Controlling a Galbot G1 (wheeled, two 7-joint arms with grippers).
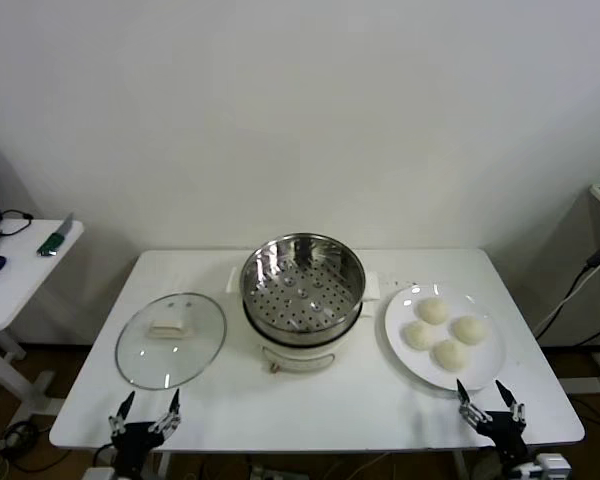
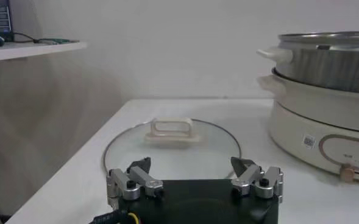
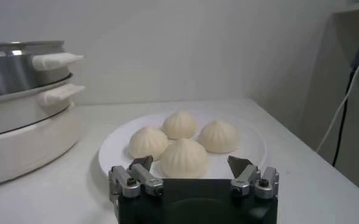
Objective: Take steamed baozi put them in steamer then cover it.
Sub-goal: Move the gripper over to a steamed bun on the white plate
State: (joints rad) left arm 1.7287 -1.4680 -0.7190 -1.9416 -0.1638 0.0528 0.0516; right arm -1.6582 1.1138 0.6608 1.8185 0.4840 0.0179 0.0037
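Nothing had yet gone into the steamer, which stood open and empty at the middle of the white table. All four steamed baozi sat on the white plate to its right; the glass cover lay flat to its left. The right gripper and left gripper waited at the near edge, fingers spread, holding nothing.

White table; plate; side table left.
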